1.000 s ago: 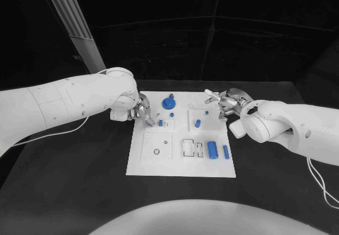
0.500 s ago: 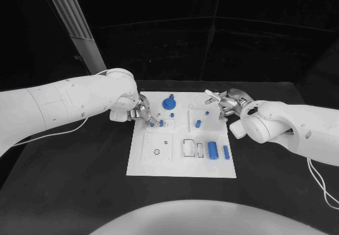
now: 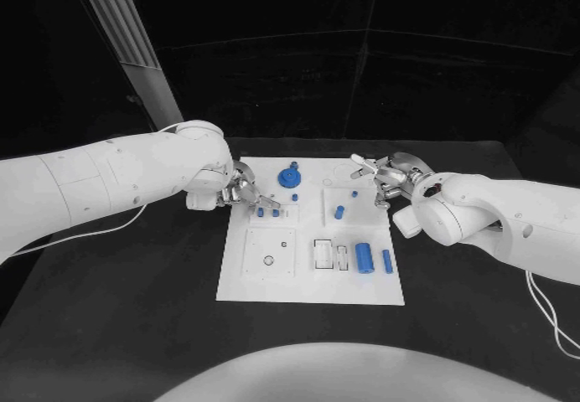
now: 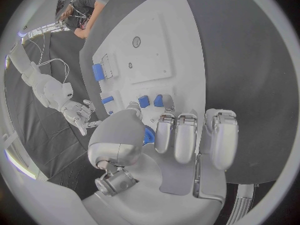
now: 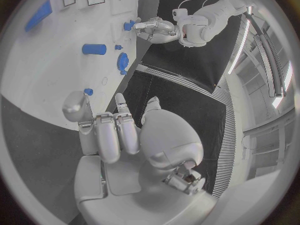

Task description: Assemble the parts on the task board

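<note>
The white task board (image 3: 308, 280) lies mid-table. My left hand (image 3: 242, 193) hovers at its far left edge, fingers apart and holding nothing; in the left wrist view the left hand (image 4: 178, 140) has most of its fingers curled in. Two small blue parts (image 3: 267, 213) stand side by side just in front of its fingertips, also seen as two small blue parts (image 4: 151, 101). A round blue knob (image 3: 289, 177) sits at the far edge. My right hand (image 3: 385, 177) hangs over the far right corner, fingers spread and empty. A blue piece (image 3: 339, 211) lies between the hands.
A blue cylinder (image 3: 363, 255) and a blue bar (image 3: 387, 260) lie on the board's near right part beside white slots (image 3: 323, 252). A round hole (image 3: 266, 260) is at the near left. A grey post (image 3: 139, 63) rises behind my left arm. Black table surrounds the board.
A second small blue part now stands beside the first one near the left hand. The left hand's fingers have drawn back from it a little. The right hand has stayed put.
</note>
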Motion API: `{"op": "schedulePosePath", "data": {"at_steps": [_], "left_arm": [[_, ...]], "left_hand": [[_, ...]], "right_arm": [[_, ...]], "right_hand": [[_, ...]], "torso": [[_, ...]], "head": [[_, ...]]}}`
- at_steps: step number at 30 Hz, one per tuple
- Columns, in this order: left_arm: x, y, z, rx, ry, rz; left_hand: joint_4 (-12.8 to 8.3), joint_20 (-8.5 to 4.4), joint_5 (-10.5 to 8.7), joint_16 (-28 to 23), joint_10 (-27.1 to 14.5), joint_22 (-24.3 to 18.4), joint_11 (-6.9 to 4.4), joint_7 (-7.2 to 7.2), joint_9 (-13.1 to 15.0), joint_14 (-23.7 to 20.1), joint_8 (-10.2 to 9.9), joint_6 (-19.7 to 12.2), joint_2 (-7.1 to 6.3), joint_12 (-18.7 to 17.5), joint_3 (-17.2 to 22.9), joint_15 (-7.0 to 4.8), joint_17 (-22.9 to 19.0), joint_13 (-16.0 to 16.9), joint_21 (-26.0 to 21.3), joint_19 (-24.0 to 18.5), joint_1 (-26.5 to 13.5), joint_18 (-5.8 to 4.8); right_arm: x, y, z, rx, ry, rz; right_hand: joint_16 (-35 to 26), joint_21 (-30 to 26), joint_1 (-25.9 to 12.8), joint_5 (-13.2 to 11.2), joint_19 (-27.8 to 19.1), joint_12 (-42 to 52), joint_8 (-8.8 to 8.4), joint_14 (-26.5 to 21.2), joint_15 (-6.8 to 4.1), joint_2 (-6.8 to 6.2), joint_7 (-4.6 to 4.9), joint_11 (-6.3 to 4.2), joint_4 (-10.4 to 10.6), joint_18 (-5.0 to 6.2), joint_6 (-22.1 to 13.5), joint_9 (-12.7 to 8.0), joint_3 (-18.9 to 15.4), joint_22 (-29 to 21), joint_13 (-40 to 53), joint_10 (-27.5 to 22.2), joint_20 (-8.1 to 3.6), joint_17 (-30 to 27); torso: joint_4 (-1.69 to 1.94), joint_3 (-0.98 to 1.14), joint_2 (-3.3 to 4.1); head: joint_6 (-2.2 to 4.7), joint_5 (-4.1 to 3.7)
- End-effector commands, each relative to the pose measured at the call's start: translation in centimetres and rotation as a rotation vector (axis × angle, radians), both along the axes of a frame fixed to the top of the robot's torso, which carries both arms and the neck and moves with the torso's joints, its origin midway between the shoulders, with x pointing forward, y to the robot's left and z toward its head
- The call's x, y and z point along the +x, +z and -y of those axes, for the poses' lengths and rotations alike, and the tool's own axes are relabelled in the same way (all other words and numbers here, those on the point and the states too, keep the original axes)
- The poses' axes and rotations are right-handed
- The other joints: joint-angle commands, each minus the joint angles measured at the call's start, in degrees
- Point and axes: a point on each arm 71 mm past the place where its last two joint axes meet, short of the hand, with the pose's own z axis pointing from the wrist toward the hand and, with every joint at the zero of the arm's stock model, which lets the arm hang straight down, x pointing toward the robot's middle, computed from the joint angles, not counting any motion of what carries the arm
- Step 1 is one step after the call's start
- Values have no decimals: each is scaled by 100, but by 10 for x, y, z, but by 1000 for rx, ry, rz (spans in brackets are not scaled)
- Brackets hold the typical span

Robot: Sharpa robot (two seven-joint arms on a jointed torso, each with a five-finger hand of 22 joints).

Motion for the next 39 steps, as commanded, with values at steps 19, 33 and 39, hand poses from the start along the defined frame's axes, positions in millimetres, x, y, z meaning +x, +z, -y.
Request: {"op": "schedulePosePath", "data": {"at_steps": [19, 33, 39], "left_arm": [[7, 69, -7, -726, -61, 717], [11, 68, 15, -836, -236, 795], [12, 58, 30, -691, -415, 815]], "left_hand": [[11, 38, 1962, 17, -632, 1508, 120, 100, -979, 595, -1011, 73, -296, -1162, 230, 95, 1509, 399, 23, 601, 2299, -38], [-2, 341, 1441, 17, -3409, 1508, 565, 514, -3340, 595, -3149, 772, -822, -7041, 1007, 442, 1509, -5483, 23, 601, 4468, -38], [-38, 327, 938, 17, -3041, 1508, 528, 481, -3921, 595, -3757, 1231, -927, -7388, 1309, 404, 1509, -6387, 23, 601, 4744, -38]], "right_arm": [[1, 1, 0, 5, 2, 26], [1, 9, 0, -4, 17, 141], [1, 10, -1, -8, 21, 159]], "right_hand": [[43, 10, 11, 12, 52, 30, 20, 251, -40, 45, -7, -29, 2, 23, -47, -6, -43, 589, 1225, 319, -10, 1081], [70, 65, 97, 35, 107, 49, 41, 286, -44, 65, -12, -34, -15, 10, -36, -3, -30, 617, 1248, 344, -11, 1121], [76, 78, 106, 36, 118, 49, 43, 295, -44, 64, -13, -34, -16, 6, -36, -3, -30, 623, 1249, 346, -11, 1131]], "torso": [[1, 1, -4], [-15, -1, 8], [-10, 2, 5]], "head": [[85, -1], [164, 11], [150, 3]]}}
